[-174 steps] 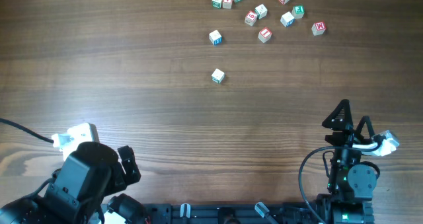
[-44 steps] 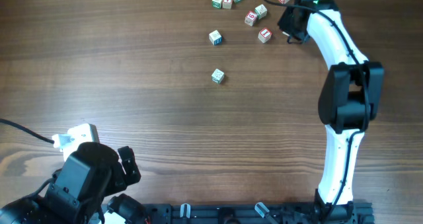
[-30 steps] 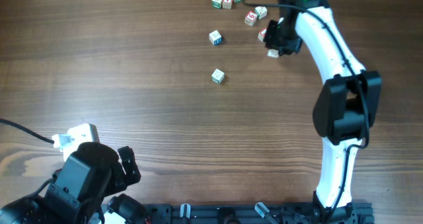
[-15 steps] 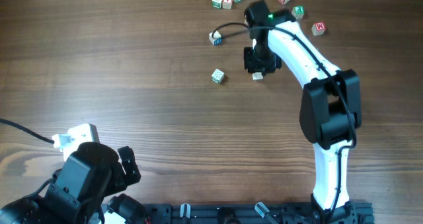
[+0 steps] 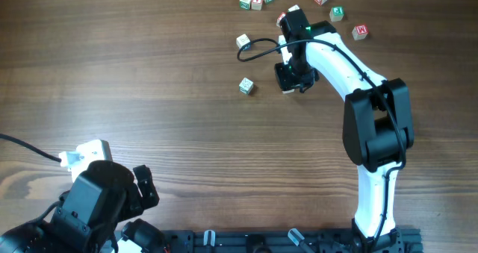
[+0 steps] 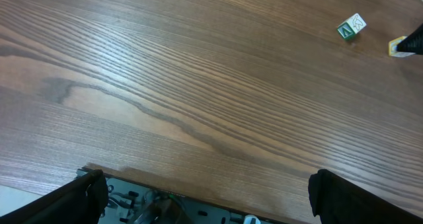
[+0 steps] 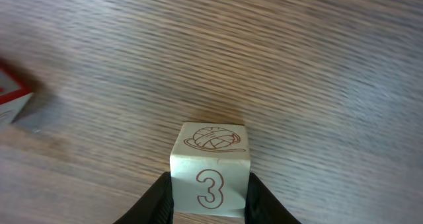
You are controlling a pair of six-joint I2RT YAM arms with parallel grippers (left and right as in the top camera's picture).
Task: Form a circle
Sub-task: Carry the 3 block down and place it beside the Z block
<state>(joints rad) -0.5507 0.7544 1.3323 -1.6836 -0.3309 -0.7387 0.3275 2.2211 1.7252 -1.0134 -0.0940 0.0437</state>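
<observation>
No circle is formed yet: most of the letter cubes lie loosely scattered at the far edge of the bench. A green-marked cube sits alone nearer the middle, with a second stray cube between it and the scatter. The right end effector is narrowed on a numbered cube near the green-marked one, so I judge nearly all the placing remains; the left end effector stands wide and empty, and no container is in view.
</observation>
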